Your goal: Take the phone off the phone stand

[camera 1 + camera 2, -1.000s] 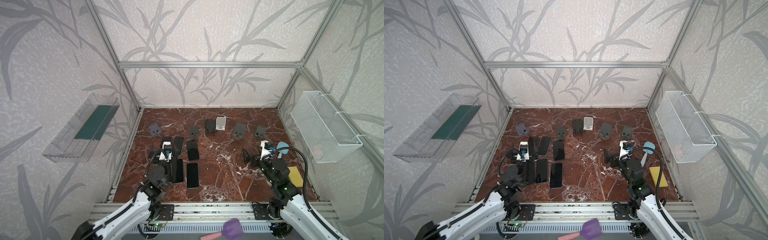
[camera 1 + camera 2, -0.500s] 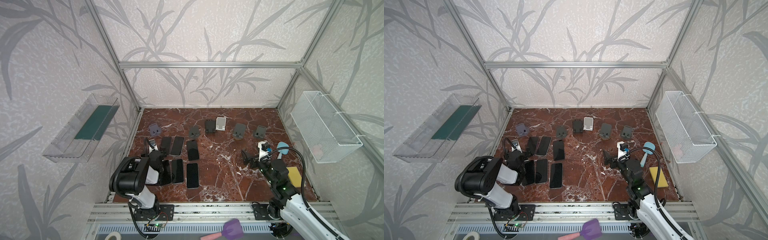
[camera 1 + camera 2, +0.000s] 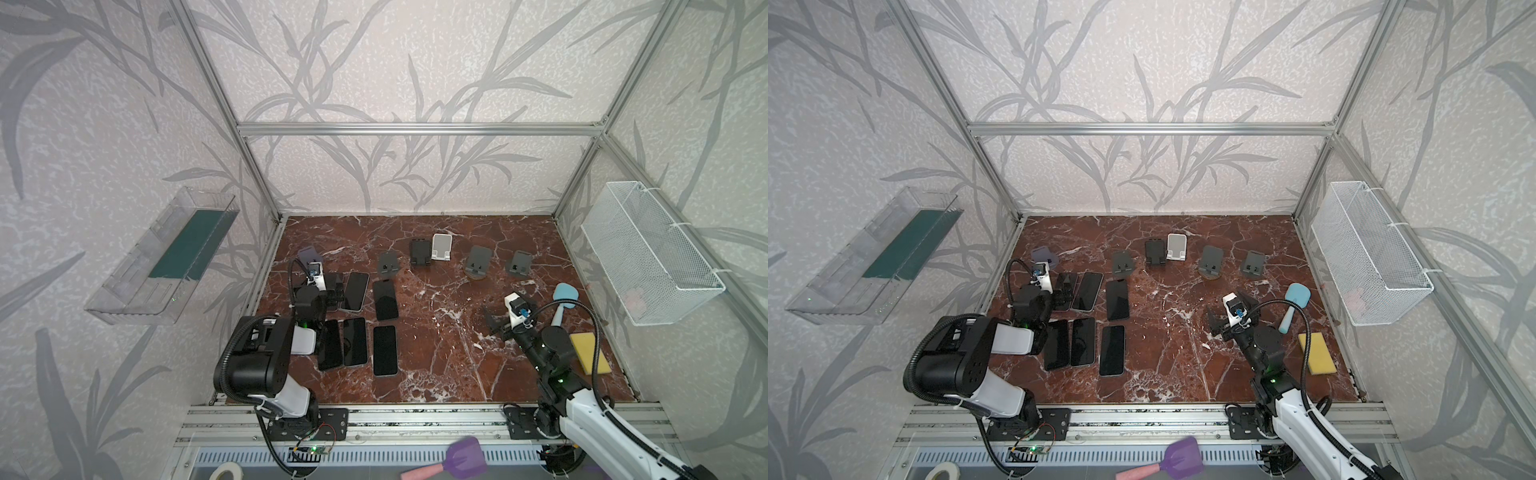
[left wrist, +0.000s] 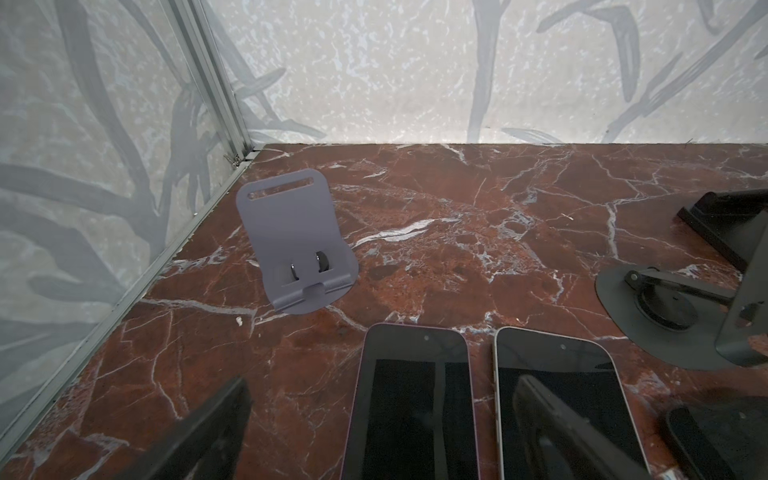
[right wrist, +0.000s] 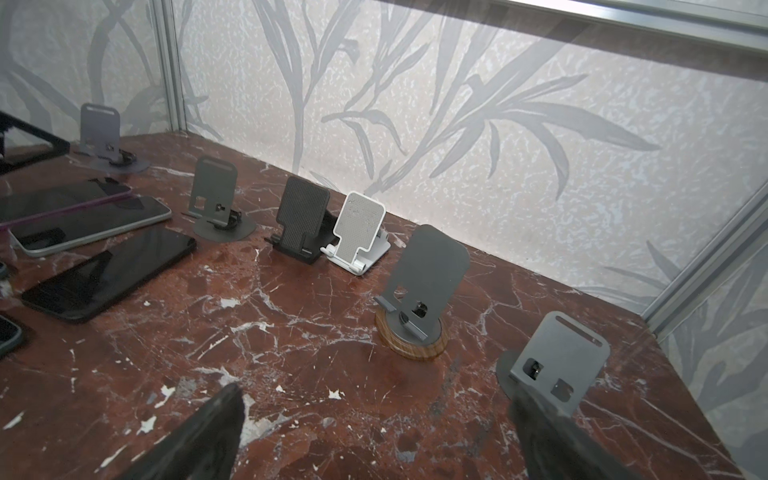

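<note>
Several phone stands line the back of the marble floor, from a purple-grey stand (image 3: 309,253) (image 4: 291,224) through a white stand (image 3: 441,246) (image 5: 359,226) to a grey stand (image 3: 520,263) (image 5: 561,357). Each stand stands empty. Several dark phones lie flat at the left, among them a black phone (image 3: 385,300) and a silver-edged phone (image 3: 357,291) (image 4: 552,353). My left gripper (image 3: 333,291) (image 4: 382,436) hangs open just over a purple-edged phone (image 4: 411,395). Right of centre, my right gripper (image 3: 496,326) (image 5: 374,440) is open over bare floor, holding nothing.
A blue spatula (image 3: 563,299) and a yellow sponge (image 3: 590,353) lie at the right edge. A white wire basket (image 3: 648,257) hangs on the right wall, a clear tray (image 3: 166,257) on the left wall. A purple spatula (image 3: 461,459) lies outside the front rail.
The left arm has folded up, its big elbow joint now raised at the front left, with the gripper still over the flat phones. The right gripper has drifted slightly left and nearer.
</note>
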